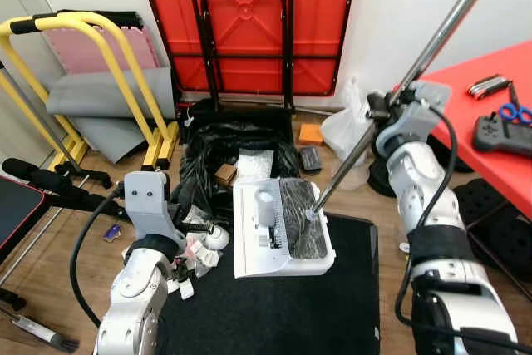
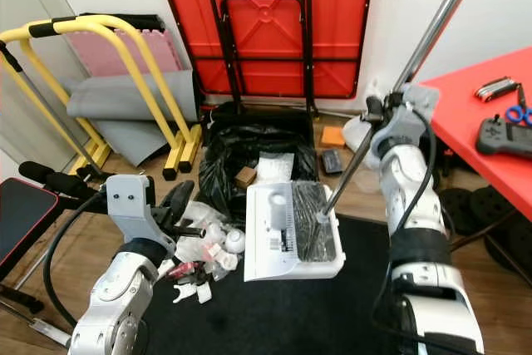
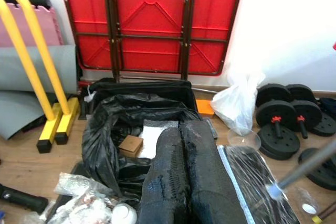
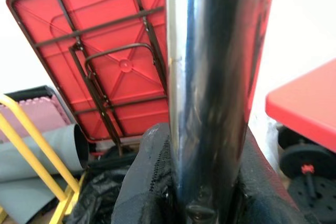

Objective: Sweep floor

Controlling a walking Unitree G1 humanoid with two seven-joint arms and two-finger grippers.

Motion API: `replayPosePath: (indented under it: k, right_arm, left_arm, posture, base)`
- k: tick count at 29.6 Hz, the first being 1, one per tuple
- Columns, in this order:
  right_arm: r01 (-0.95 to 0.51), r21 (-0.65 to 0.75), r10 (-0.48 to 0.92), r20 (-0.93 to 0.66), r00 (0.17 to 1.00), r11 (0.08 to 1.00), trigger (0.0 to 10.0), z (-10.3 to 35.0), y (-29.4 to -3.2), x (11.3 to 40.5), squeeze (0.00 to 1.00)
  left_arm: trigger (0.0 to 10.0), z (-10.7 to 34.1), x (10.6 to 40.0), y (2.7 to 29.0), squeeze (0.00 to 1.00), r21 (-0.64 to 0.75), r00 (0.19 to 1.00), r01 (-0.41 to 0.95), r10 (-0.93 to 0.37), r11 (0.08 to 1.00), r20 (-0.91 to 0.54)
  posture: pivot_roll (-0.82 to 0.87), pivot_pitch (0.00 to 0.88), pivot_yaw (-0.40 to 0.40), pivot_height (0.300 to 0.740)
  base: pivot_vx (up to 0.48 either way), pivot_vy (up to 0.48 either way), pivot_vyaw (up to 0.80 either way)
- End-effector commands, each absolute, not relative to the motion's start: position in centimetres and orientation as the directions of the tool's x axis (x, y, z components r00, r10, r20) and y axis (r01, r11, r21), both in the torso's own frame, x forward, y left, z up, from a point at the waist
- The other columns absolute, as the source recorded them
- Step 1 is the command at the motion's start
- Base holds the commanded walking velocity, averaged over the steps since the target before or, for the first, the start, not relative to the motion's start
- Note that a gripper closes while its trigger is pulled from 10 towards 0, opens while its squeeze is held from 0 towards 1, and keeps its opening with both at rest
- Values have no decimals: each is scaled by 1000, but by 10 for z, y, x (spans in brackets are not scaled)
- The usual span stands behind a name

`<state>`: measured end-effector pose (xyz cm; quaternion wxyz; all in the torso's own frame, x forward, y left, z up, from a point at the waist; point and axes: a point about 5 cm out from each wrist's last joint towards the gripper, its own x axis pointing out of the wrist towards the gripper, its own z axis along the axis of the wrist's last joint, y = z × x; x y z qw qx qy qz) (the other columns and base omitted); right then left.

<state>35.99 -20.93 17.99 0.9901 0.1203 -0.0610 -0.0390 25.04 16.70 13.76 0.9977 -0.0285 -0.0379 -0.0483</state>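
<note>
A long silver broom pole [image 1: 416, 62] slants down from the upper right to a black brush head [image 1: 301, 220]. The brush head rests in a white dustpan [image 1: 259, 234] on the edge of a black mat [image 1: 274, 313]. My right gripper [image 1: 384, 110] is shut on the pole partway up, and its fingers [image 4: 149, 182] wrap the pole [image 4: 210, 77]. A pile of white litter [image 2: 208, 247] lies left of the dustpan. My left gripper [image 2: 179, 201] hovers over that pile, its fingers [image 3: 168, 182] pressed together and holding nothing.
An open black rubbish bag [image 1: 224, 151] with a small box inside lies behind the dustpan. A folded red table [image 1: 249, 22] leans on the wall. A red table [image 1: 490, 122] stands at the right, a yellow frame [image 1: 108, 64] and a bench [image 1: 17, 205] at the left. Dumbbells [image 3: 283, 124] and a white bag [image 1: 345, 130] lie at the right.
</note>
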Motion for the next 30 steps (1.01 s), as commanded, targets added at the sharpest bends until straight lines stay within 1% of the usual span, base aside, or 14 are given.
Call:
replayPosePath:
  k: [1,6,15,17,19,21,23,24,30]
  right_arm:
    - [39,257,-84,169,982,966,10000,194,-207,358,0]
    - [52,254,-91,147,985,966,10000,190,-209,347,0]
    - [46,253,-87,154,984,966,10000,196,-203,347,0]
    - [46,264,-92,166,982,963,10000,198,-203,347,0]
    - [35,242,-78,171,982,970,10000,200,-202,347,0]
    - [36,276,-85,166,982,960,10000,200,-203,347,0]
    - [36,276,-85,166,982,960,10000,200,-203,347,0]
    - [42,297,-94,161,983,954,10000,200,-203,347,0]
    - [51,308,-100,145,984,950,10000,202,-203,347,0]
  left_arm:
    - [10000,132,250,172,0,-46,997,59,-57,997,60]
    - [10000,132,250,174,0,-35,996,60,-57,998,67]
    - [10000,134,250,174,0,-25,994,76,-74,997,83]
    - [10000,134,249,174,0,-21,993,80,-78,997,86]
    - [10000,135,249,173,0,-16,992,85,-83,996,90]
    - [10000,135,249,174,0,-18,992,83,-81,996,92]
    - [10000,135,249,174,0,-18,992,83,-81,996,92]
    - [10000,135,249,174,0,-21,992,82,-80,996,93]
    - [10000,135,249,174,0,-25,992,84,-81,996,97]
  posture:
    - [-83,0,-19,740]
    - [-92,0,-11,740]
    - [-90,0,-10,740]
    - [-89,0,-10,740]
    - [-89,0,-10,740]
    - [-92,0,-10,740]
    - [-92,0,-10,740]
    - [-90,0,-11,740]
    - [-94,0,-9,740]
  base:
    - [0,0,0]
    - [0,0,0]
    - [0,0,0]
    - [289,0,0]
    - [289,0,0]
    - [364,0,800]
    - [368,0,800]
    - [364,0,0]
    - [367,0,0]
